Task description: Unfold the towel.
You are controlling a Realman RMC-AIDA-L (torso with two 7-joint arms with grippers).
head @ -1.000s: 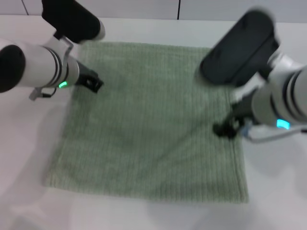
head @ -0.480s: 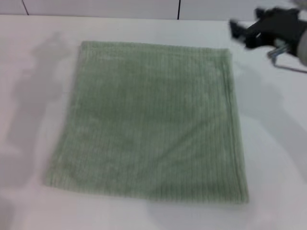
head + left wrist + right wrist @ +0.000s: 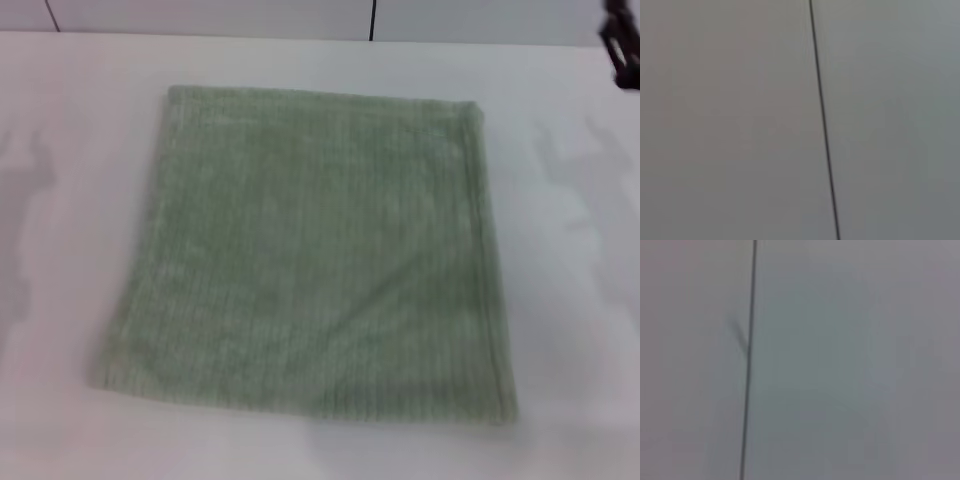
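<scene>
The pale sage-green towel (image 3: 315, 250) lies spread flat as a rough square on the white table (image 3: 575, 320) in the head view, with a hemmed edge along its right side. Nothing touches it. A dark tip of my right gripper (image 3: 622, 45) shows only at the far right edge, well clear of the towel's back right corner. My left gripper is out of view. Neither wrist view shows the towel or any fingers.
A pale wall with a dark vertical seam (image 3: 372, 20) runs behind the table. Both wrist views show only a pale flat panel with a dark seam line (image 3: 822, 120) (image 3: 747, 360). Arm shadows fall on the table left and right of the towel.
Both arms have lifted off the towel and drawn away: the left one left the view first, the right one has moved to the far right edge. The towel lies unchanged.
</scene>
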